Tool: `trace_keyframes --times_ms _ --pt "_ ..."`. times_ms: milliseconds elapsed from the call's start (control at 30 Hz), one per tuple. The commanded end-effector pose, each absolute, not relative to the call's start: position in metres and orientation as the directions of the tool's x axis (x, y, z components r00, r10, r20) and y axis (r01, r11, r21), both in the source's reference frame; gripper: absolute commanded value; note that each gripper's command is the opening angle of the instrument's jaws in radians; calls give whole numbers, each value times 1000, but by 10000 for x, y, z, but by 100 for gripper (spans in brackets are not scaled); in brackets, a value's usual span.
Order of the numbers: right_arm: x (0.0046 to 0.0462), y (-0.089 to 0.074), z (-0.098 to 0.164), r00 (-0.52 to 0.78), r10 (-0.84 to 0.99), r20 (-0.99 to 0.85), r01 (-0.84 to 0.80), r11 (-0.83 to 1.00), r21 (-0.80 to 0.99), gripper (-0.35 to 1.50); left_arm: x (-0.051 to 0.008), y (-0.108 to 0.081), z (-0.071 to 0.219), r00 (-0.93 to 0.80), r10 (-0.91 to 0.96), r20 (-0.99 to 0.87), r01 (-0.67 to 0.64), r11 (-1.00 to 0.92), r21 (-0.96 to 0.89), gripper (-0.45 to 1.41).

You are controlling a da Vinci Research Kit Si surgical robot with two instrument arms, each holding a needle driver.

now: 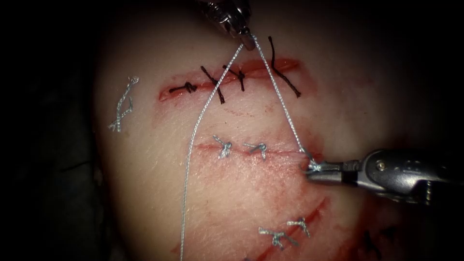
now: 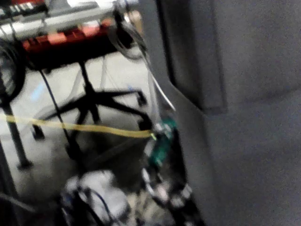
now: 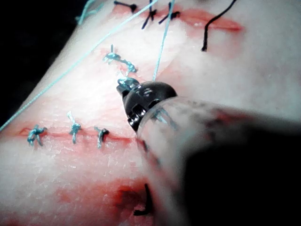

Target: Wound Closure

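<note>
Your left tool (image 1: pixel 247 41) sits at the upper edge of the endoscope view, above the upper cut (image 1: pixel 232 77), its jaws closed on the light blue thread (image 1: pixel 278 94). From that grip two strands fan downward. One runs down and to the right to the thread's loose end at the right end of the middle cut (image 1: pixel 256 151). The other curves down and to the left across the tissue (image 1: pixel 145 183) and leaves the lower edge of the view.

Your right tool (image 1: pixel 316 170) enters from the right, with its jaws clamped on the thread right at that loose end, tips touching the tissue surface. In the right wrist view the same tool (image 3: pixel 127 89) meets the thread bundle (image 3: pixel 126 83) at the cut.

The middle cut carries two tied blue stitches (image 1: pixel 223 146) to the left of the loose end (both have cut tails standing up). The upper cut holds dark stitches (image 1: pixel 215 84). A loose cut end of blue thread (image 1: pixel 123 106) lies well to the left of the cuts. Red fluid (image 1: pixel 251 188) stains the tissue below the middle cut.

Needle: cannot tell where it is.
</note>
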State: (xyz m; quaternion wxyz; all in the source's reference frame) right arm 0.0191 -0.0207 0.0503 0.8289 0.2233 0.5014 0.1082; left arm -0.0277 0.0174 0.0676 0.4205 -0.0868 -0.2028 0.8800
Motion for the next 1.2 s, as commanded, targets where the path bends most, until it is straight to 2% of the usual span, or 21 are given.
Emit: trace_keyframes --times_ms 33,267,533,700,1200 --pt "204 -218 507 474 412 -778 26 877 480 -35 -281 183 677 -612 791 -5 -720 -560 -409 -45" --pt "218 -243 510 472 469 -746 -44 858 511 -35 -277 212 673 -520 854 -37 -828 -514 -224 -45" --pt "218 -250 516 446 539 -714 -127 828 546 -35 -273 228 685 -498 866 -52 -850 -499 -169 -45" --pt "218 -259 514 448 551 -704 -125 819 561 -35 -264 248 693 -499 863 -78 -862 -504 -57 -45" --pt "213 -266 514 464 559 -687 -128 810 572 -35 -259 289 708 -453 882 -127 -879 -466 -101 -45"
